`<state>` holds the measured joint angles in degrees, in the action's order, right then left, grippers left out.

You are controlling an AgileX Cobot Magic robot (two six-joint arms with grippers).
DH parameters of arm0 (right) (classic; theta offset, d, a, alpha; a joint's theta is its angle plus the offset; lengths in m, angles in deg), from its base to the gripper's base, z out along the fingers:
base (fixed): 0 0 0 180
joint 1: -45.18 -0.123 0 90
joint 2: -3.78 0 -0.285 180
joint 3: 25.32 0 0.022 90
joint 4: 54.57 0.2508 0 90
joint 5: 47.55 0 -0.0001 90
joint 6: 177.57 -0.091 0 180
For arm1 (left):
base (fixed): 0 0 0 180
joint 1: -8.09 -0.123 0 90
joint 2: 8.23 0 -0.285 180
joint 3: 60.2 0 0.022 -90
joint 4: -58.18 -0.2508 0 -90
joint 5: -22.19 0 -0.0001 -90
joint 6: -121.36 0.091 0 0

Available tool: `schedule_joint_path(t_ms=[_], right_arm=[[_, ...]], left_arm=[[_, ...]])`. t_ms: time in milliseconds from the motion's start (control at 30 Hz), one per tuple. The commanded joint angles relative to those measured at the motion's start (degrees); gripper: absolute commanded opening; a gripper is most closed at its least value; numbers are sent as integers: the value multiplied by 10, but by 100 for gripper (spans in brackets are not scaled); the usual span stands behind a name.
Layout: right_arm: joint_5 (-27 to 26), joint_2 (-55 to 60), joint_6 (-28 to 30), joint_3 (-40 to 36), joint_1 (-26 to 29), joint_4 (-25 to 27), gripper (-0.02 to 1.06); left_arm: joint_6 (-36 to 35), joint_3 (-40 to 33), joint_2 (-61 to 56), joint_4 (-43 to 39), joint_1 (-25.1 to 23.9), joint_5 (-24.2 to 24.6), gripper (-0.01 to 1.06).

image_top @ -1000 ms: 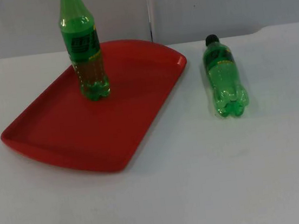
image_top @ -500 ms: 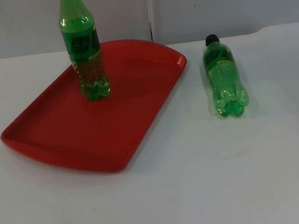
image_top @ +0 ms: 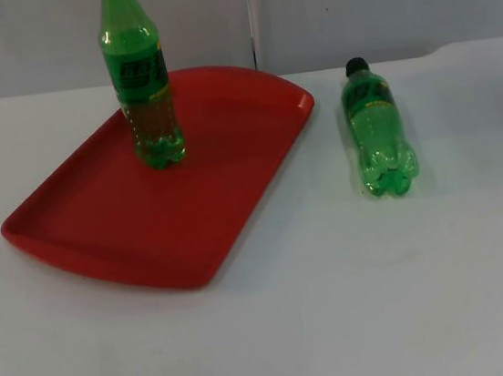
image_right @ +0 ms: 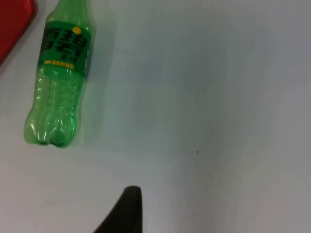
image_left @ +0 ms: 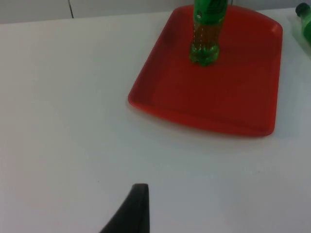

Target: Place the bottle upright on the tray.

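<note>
Green plastic, the bottle (image_top: pixel 378 132) lies on its side on the white table (image_top: pixel 339 306), just beside the red tray (image_top: pixel 129 235), cap toward the wall. It looks empty, so expect it to be light, thin-walled, easily dented and prone to rolling. Take it across the labelled upper body, where it looks stiffer. A second bottle (image_top: pixel 140 78) already stands upright on the tray. Your left hand (image_left: pixel 131 213) and right hand (image_right: pixel 121 213) wait back from everything; you cannot tell whether either is spread.
</note>
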<state>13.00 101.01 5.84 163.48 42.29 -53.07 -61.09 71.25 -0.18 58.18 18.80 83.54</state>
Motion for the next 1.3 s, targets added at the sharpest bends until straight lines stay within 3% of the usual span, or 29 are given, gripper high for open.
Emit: schedule_joint_path(t_ms=[0,467,967,1267], right_arm=[[9,33,3,30,4,2,105],[47,204,-16,202,-4,33,105],[57,416,-136,402,-124,12,105],[85,523,-171,506,-143,32,105]], left_arm=[[-3,-2,-3,3,1,1,105],[-3,-2,-3,3,1,1,105],[-3,-2,-3,3,1,1,105],[-3,-2,-3,3,1,1,105]])
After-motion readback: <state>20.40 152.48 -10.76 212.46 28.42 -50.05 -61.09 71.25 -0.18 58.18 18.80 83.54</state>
